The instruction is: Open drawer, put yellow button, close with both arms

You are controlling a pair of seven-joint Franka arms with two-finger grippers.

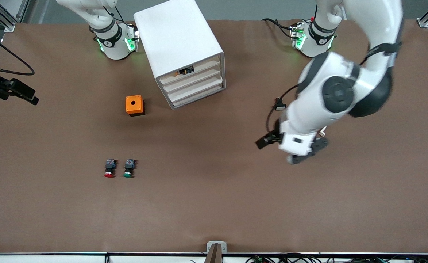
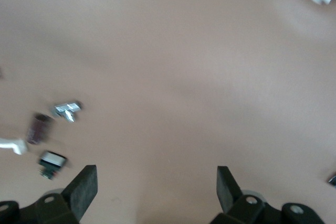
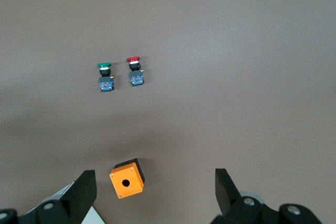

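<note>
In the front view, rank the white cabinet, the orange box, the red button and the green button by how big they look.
1. White cabinet, by far the largest.
2. Orange box.
3. Red button and green button: they lie side by side, equally near the camera, and look the same size, so no ranking between them.

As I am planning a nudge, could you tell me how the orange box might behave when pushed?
The orange box sits flat on a square base, so it would probably slide rather than roll. It looks rigid. The round hole in its top suggests a hollow shell, so likely light.
</note>
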